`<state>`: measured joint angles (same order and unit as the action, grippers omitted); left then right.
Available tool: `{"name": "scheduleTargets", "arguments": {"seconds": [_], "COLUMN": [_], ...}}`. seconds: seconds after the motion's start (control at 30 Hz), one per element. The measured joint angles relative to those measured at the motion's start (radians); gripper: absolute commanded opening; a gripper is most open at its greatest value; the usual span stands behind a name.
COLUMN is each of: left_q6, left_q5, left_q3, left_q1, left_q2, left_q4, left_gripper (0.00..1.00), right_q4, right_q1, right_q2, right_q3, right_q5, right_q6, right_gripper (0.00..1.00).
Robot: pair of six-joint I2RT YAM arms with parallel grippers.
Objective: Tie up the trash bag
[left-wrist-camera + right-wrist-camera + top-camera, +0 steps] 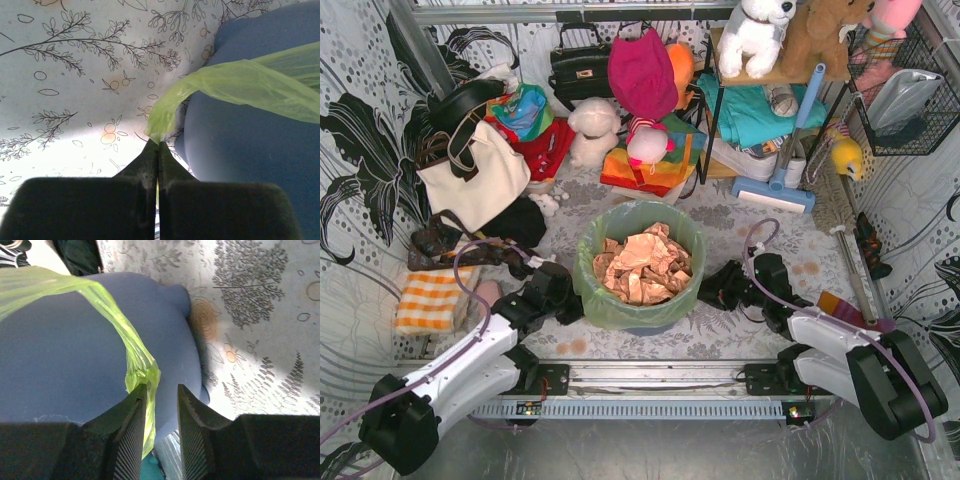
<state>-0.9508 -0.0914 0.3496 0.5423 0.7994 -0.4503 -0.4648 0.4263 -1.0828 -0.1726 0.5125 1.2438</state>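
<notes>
The trash bag [605, 290] is thin light-green film lining a blue round bin [650, 326] in the middle of the table, with crumpled tan paper [642, 265] inside. My left gripper [570, 300] is at the bin's left side, shut on a pulled-out flap of the bag's rim [170, 107]; its tips [158, 145] pinch the film. My right gripper [712, 292] is at the bin's right side, open [161, 390]. A hanging corner of the bag [142, 365] lies against its left finger [132, 410], between the jaws, beside the bin wall [60, 360].
A white canvas tote [475, 178] with black straps, bags and soft toys crowd the back. An orange checked cloth [428, 298] lies at left. A shelf [760, 110] with toys and a blue mop [782, 180] stand at back right. A wire basket [905, 90] hangs right.
</notes>
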Motion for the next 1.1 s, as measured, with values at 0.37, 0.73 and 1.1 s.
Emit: {"name": "scheduleTargets", "arguments": {"seconds": [0.37,0.73,1.1], "left_q6": [0.003,0.003,0.003], "left_q5": [-0.006,-0.006,-0.006], "left_q3": [0.000,0.002,0.002], "left_q1": [0.000,0.000,0.000], "left_q2": [0.010,0.011,0.016], "left_q4": [0.000,0.000,0.000], "left_gripper": [0.00,0.00,0.00], "right_q4": [-0.018,-0.172,-0.419], "right_q1": [0.000,0.008,0.021], "right_q2": [0.100,-0.040,-0.193], "right_q3": [0.031,0.063,0.127], "right_q5": [-0.062,-0.060,-0.053], "right_q6": [0.081,0.134,0.235], "right_gripper": [0.40,0.39,0.21]}}
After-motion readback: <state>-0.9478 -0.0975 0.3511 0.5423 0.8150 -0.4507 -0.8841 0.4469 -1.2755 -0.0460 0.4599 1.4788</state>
